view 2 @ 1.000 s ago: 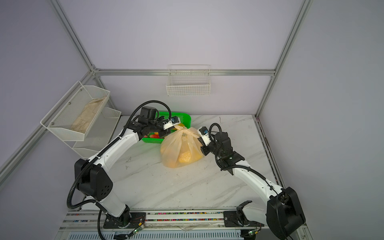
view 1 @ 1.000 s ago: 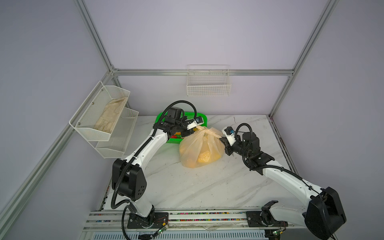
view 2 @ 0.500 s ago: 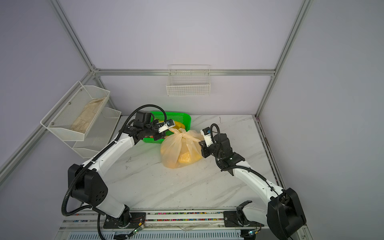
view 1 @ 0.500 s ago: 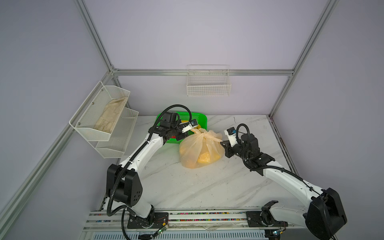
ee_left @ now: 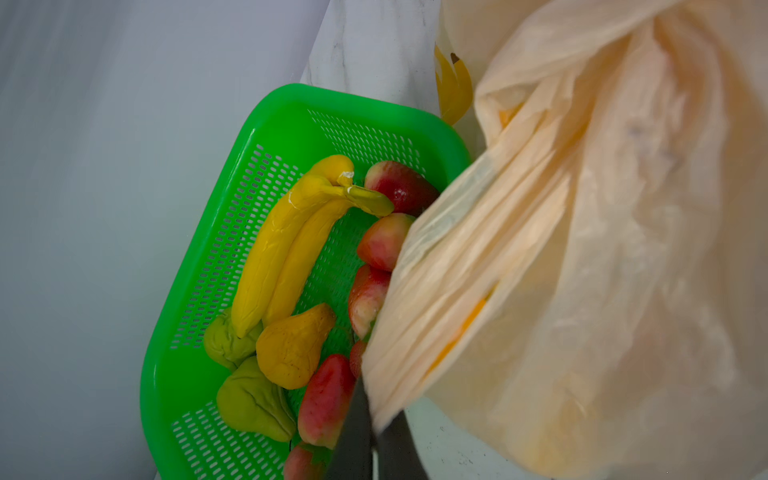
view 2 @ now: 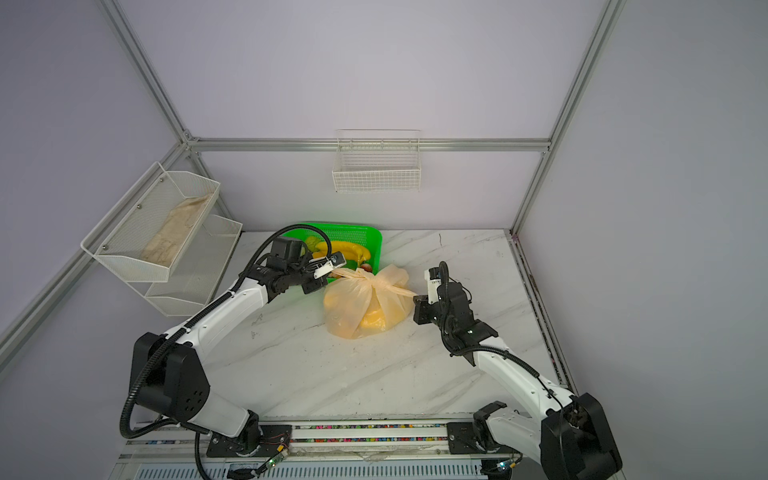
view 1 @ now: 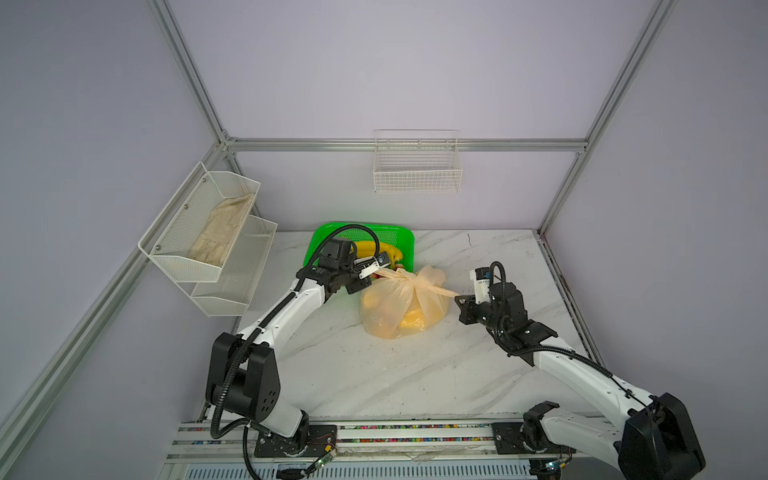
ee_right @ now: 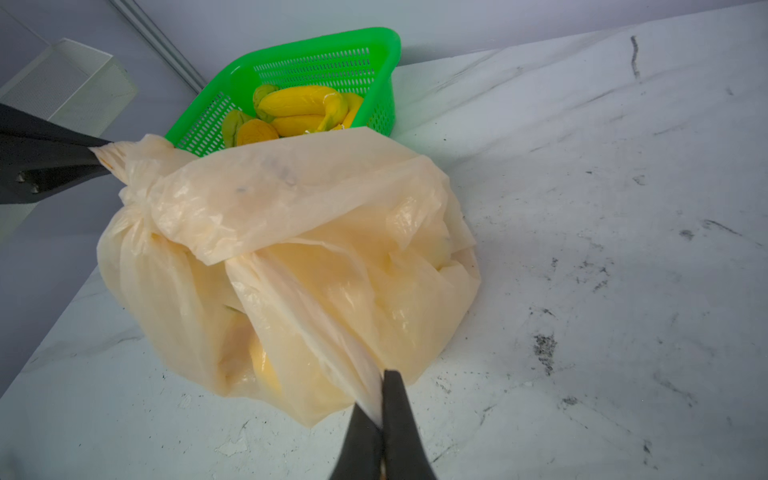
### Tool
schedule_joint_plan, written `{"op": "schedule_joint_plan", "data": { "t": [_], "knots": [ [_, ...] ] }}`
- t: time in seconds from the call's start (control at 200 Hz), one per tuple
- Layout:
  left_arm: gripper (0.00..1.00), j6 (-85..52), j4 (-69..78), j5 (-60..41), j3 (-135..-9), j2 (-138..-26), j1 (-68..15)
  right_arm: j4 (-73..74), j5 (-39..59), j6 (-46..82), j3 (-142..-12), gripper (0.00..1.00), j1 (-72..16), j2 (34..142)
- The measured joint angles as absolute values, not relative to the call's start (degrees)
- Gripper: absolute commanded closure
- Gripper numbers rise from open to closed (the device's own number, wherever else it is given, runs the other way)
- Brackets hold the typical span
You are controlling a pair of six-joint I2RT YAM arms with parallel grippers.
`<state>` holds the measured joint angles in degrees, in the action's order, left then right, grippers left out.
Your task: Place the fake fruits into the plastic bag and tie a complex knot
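1. Writing first. The bag holds a yellow banana, plain in the left wrist view. The dark lettering on its top fold is only a smudge in the right wrist view, and I can't read it. A white label on the right arm's wrist has print too small for me to make out.
2. The bag sits around the middle of the worktop, just near-right of the green basket. Yellow fruit shows through the film.
3. The knot sits on top of the bag, with a left strip and a right strip running taut out of it.
4. My left tool is clamped tight on the end of the left strip, above the basket's near-right corner.
5. My right tool is clamped tight on the end of the right strip, to the right of the bag.
6. In the basket lie a banana bunch, red apples, two green pears and an orange pear.
7. In the way: the bag's film hides part of the apples in the left wrist view. In both top views the left arm's wrist and cable cross the basket.
8. Around: a white mesh rack on the left wall holds a beige cloth in its upper tray. A white wire basket hangs on the far wall.
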<state>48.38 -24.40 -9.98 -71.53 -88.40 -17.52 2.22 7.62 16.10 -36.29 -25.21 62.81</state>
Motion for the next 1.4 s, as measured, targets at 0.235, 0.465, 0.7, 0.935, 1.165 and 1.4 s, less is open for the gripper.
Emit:
{"op": "schedule_joint_plan", "data": {
  "t": [0.235,0.465,0.7,0.935,1.165,1.4],
  "knots": [
    [1.00,46.5,-23.9,-8.7,-70.4,-88.0,-17.5,1.2,5.4,20.0,-33.4,1.00,-24.4,55.5],
    [1.00,43.5,-24.1,-7.6,-65.8,-80.7,-17.5,-0.6,8.6,22.5,-32.6,1.00,-24.3,49.7],
    [1.00,41.0,-23.2,-5.7,-64.8,-84.1,-17.5,0.1,10.4,26.6,-28.8,1.00,-23.4,52.7],
    [1.00,39.2,-21.5,-5.5,-62.1,-87.3,-17.4,2.0,11.4,31.5,-23.9,1.00,-21.3,51.2],
    [1.00,37.8,-19.7,-5.8,-61.0,-87.2,-16.8,2.7,9.8,34.3,-22.5,1.00,-21.1,47.7],
    [0.67,33.3,-20.7,-7.6,-61.0,-86.2,-16.8,2.6,8.7,31.7,-22.7,0.76,-20.5,46.6]
  ]
}}
